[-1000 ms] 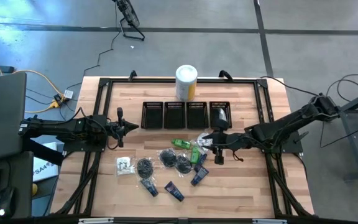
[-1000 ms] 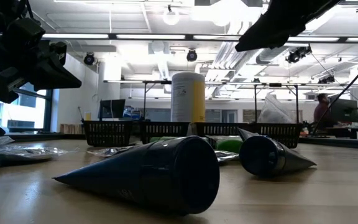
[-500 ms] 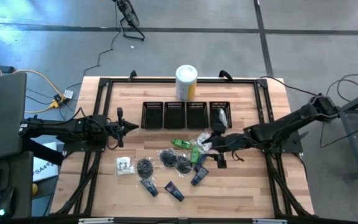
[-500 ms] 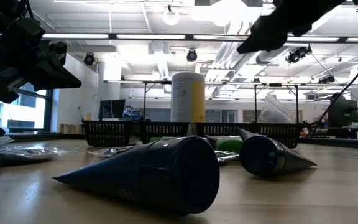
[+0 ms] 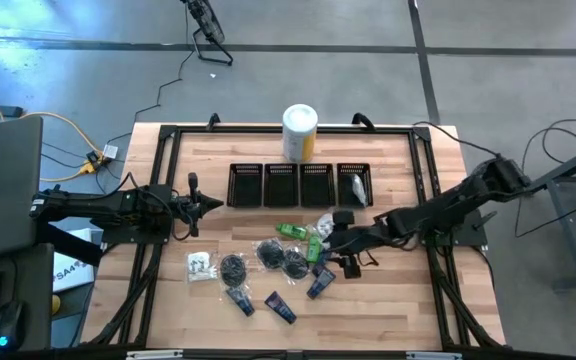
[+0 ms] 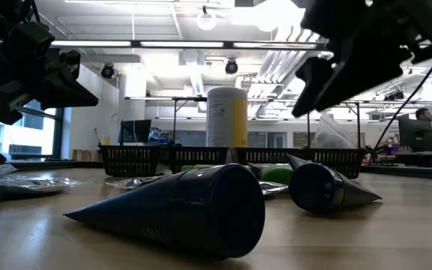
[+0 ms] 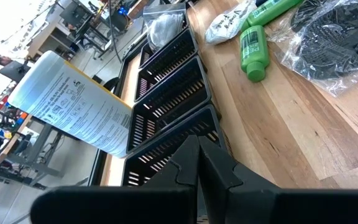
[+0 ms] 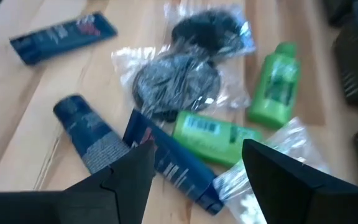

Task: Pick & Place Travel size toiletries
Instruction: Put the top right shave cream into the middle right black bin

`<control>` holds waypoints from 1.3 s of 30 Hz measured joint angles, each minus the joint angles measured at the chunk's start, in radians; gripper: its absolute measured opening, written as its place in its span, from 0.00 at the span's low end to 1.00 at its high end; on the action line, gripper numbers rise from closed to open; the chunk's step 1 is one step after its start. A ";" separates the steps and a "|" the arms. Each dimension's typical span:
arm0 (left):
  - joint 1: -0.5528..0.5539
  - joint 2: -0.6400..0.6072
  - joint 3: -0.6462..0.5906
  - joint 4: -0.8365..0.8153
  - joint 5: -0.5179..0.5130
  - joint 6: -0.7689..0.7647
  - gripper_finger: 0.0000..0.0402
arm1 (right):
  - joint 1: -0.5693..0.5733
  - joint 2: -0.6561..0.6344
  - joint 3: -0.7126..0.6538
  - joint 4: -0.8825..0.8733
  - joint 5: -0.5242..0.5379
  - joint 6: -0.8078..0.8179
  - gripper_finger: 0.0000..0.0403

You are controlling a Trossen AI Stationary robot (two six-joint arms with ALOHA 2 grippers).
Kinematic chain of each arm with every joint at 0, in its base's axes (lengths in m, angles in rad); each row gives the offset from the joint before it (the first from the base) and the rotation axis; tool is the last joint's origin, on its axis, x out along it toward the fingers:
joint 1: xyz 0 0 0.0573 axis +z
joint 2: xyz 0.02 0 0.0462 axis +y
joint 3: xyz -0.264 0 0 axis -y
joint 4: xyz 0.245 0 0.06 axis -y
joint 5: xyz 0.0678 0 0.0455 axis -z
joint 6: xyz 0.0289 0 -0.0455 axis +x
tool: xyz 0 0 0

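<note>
The toiletries lie loose on the wooden table in front of the bins: green bottles (image 5: 290, 230), dark blue tubes (image 5: 280, 307), black bagged bundles (image 5: 268, 254) and a clear sachet (image 5: 200, 264). My right gripper (image 5: 330, 243) is open above the right end of this pile. In the right wrist view (image 8: 197, 165) a green bottle (image 8: 211, 135) and a blue tube (image 8: 169, 163) lie on the table between and beyond its fingers, untouched. My left gripper (image 5: 208, 203) is shut and empty above the table's left part; it also shows in the left wrist view (image 7: 197, 163).
Four black mesh bins (image 5: 298, 185) stand in a row at the back; the rightmost holds a white sachet (image 5: 356, 186). A white-and-yellow canister (image 5: 300, 132) stands behind them. In the low view two blue tubes (image 6: 193, 210) lie close to the near edge.
My right gripper has moved toward the table's near edge and come down lower, over the right end of the toiletry pile. The toiletries have stayed where they were.
</note>
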 joint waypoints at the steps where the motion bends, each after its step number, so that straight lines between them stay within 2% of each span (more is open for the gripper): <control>1: 0.000 0.000 0.000 0.000 0.000 0.000 0.00 | 0.000 0.014 0.000 0.000 -0.012 0.000 0.59; 4: 0.000 0.000 0.000 0.000 0.000 0.000 0.00 | 0.000 0.053 0.000 -0.001 -0.044 0.000 0.59; 11: 0.000 0.000 0.000 0.000 0.000 0.000 0.00 | 0.001 0.119 0.000 0.013 -0.045 -0.004 0.59; 22: 0.000 0.000 0.000 -0.001 0.000 0.000 0.00 | -0.014 0.139 0.000 0.023 -0.040 -0.032 0.59; 30: 0.000 0.000 0.000 -0.001 0.000 0.000 0.00 | -0.039 0.181 0.000 0.030 -0.098 -0.056 0.59; 39: 0.000 0.000 0.000 -0.001 0.000 0.002 0.00 | -0.039 0.212 0.001 0.053 -0.098 -0.058 0.58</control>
